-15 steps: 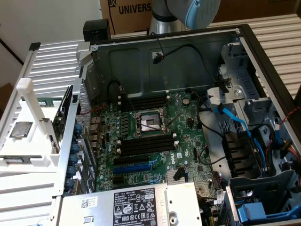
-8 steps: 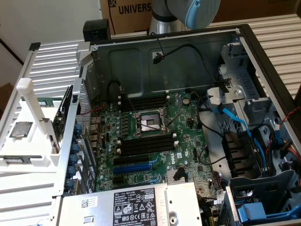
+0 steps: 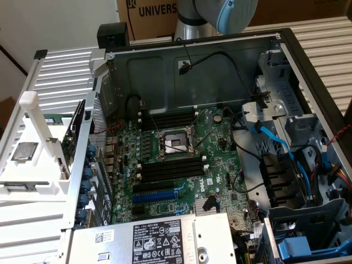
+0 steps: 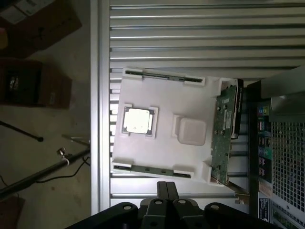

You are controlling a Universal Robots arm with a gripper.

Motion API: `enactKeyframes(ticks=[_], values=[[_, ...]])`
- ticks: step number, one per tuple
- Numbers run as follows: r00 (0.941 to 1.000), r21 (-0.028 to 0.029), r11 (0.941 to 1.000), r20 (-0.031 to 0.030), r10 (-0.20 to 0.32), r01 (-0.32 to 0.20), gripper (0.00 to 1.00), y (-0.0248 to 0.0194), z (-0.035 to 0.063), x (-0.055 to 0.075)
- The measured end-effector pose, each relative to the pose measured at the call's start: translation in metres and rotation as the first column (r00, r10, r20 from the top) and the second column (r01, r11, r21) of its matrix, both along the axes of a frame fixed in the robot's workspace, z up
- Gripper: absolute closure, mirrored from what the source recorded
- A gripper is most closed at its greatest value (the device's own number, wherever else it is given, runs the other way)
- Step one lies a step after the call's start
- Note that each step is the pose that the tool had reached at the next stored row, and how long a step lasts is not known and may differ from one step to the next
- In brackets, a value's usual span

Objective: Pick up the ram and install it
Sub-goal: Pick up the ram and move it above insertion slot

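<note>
Green ram [image 4: 223, 131] stands ungrasped in the white tray [image 4: 162, 95], pickup pending; the hand [image 4: 166, 187], narrow and empty, would need opening and aligning.

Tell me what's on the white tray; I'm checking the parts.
A silver chip lies flat; the ram stands on edge in the tray, its lower edge hidden.

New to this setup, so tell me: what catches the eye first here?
The open computer case, its green motherboard exposed, dominates the exterior view. At that view's left sits a white tray holding a silver processor, with a green expansion card along its edge nearest the case.
</note>
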State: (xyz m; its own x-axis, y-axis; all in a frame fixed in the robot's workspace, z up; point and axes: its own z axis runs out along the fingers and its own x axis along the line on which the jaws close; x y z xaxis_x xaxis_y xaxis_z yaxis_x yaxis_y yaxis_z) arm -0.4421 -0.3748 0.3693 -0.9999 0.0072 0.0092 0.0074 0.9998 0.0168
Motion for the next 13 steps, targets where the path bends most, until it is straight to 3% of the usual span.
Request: enactKeyframes(ticks=[4, 8, 10, 11, 13], values=[[0.9973, 0.0014, 0.9973, 0.0001, 0.073, -0.073, 0.90, 0.0000, 0.0000, 0.0000], [0.9865, 0.0036, 0.9865, 0.0003, 0.164, -0.164, 0.90, 0.0000, 0.0000, 0.0000], [0.9802, 0.0041, 0.9802, 0.0004, 0.198, -0.198, 0.90, 0.0000, 0.0000, 0.0000], [0.9720, 0.0050, 0.9720, 0.0006, 0.235, -0.235, 0.90, 0.0000, 0.0000, 0.0000], [0.9628, 0.0065, 0.9628, 0.0010, 0.270, -0.270, 0.90, 0.0000, 0.0000, 0.0000]])
